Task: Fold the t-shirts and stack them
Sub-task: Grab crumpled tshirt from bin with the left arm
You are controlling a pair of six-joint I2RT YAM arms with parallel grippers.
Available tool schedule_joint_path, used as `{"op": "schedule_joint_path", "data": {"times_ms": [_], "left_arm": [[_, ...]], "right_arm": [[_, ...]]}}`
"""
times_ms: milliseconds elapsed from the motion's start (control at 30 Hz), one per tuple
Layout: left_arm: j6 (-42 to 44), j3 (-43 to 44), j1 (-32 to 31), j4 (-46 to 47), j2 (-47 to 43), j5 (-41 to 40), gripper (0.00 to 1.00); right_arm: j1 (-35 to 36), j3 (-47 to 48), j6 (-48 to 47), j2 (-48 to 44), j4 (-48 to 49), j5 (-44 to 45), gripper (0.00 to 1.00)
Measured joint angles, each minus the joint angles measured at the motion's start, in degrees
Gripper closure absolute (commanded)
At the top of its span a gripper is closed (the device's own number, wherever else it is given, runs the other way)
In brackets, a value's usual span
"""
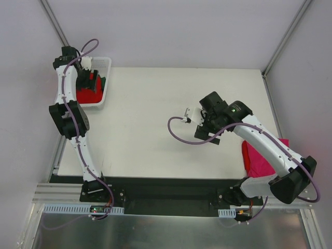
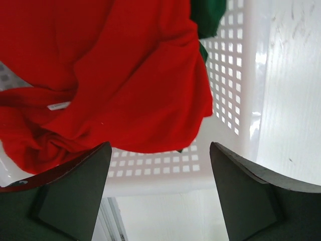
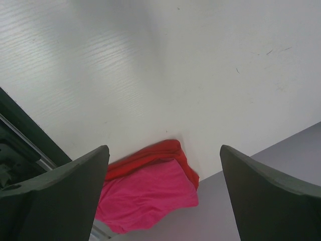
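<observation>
Wide open and empty over the basket (image 1: 108, 78) at upper left, the left gripper (image 2: 159, 150) may pinch the dark green t-shirt (image 2: 208, 17) along with the red t-shirt (image 2: 125, 75) bunched there; the right gripper (image 3: 164, 150), equally open, hangs apart from the pink t-shirt (image 1: 257, 158) at lower right.

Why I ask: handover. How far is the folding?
Done: magenta-pink cloth tee lies over a red layer at table's right edge. In hand: nothing; left gripper, jaws open, over bright red tee in white mesh basket. Left: that and dark green tee.

White arms (image 1: 262, 137) with black joints (image 1: 67, 118), purple cables (image 1: 169, 127), dark fingers (image 2: 70, 201).
</observation>
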Motion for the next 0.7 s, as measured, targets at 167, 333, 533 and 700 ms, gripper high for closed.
{"op": "schedule_joint_path", "data": {"times_ms": [167,333,533,700], "left_arm": [[0.48,3.61,0.0,2.23,1.77,-1.29,0.19],[1.64,4.35,0.0,4.07,2.27,-2.34,0.19],[3.04,5.99,0.0,5.64,6.67,-3.08,0.22],[3.54,8.07,0.0,6.54,11.34,-4.17,0.54]], "right_arm": [[-0.42,-0.85,0.02,-0.79,-0.04,-0.37,0.04],[-0.74,-1.14,0.09,-0.92,-0.07,-0.61,0.04],[-0.81,-1.14,0.24,-0.92,-0.09,-0.66,0.04],[-0.81,-1.14,0.28,-0.87,-0.09,-0.66,0.04]]}}
